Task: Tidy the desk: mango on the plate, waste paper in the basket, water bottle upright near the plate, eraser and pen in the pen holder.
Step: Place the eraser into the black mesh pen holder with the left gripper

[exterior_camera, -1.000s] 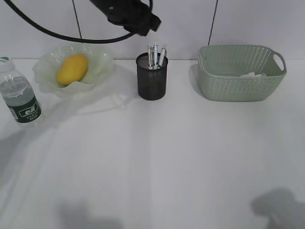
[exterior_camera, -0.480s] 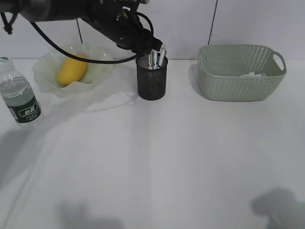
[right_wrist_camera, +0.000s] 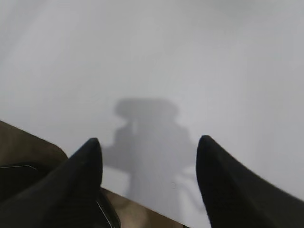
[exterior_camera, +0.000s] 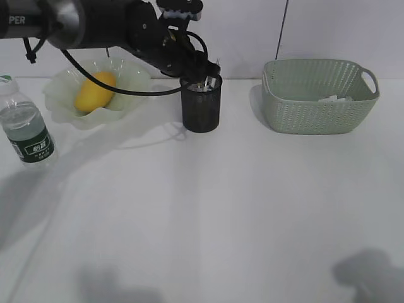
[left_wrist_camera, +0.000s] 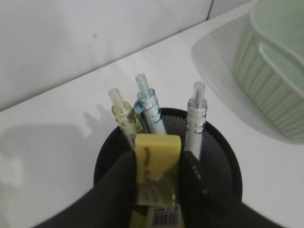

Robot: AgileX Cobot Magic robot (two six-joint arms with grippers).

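Observation:
My left gripper is opening to let go of a yellow eraser just over the mouth of the black mesh pen holder. Three pens stand inside. In the exterior view the left gripper sits at the top of the pen holder. The mango lies on the green plate. The water bottle stands upright to the plate's left. The waste paper lies in the basket. My right gripper is open over bare desk.
The left arm stretches from the upper left across the plate to the pen holder. The white desk spreads in front of the objects. A wall stands right behind them. The basket is to the pen holder's right.
The left arm has come down from above and lowered its gripper with the eraser to the pen holder's mouth. The right gripper has not moved.

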